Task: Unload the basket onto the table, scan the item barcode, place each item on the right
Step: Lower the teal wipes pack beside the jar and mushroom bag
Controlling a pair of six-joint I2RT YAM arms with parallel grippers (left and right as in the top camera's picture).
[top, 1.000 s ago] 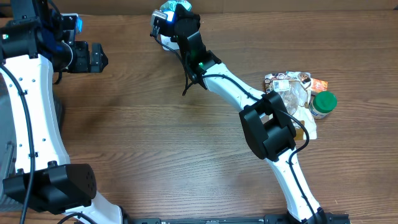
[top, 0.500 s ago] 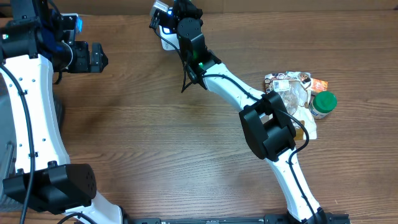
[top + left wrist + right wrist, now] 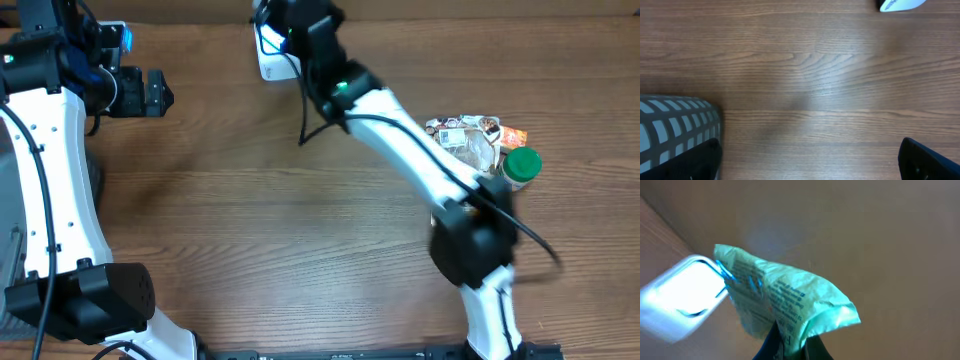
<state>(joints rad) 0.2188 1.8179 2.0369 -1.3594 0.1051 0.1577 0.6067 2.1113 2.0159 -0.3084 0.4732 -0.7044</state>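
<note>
Jaws of our left arm point(image 3: 45, 160) stand wide open and empty at the far left of the table point(image 3: 220, 220). To their right, the scanner point(image 3: 268, 62) sits at the far edge. Our right arm point(image 3: 410, 150) is nearer. It reaches far across, with its jaws pinched shut on the green packet point(image 3: 785, 300), which juts left to meet the scanner.

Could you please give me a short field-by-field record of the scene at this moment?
right arm: right gripper shut on green packet, held close to white scanner
left arm: left gripper open, empty, over the table at its left side
waiting items: pile of packets and green-lidded jar, on the right
barcode: not readable in these views
</note>
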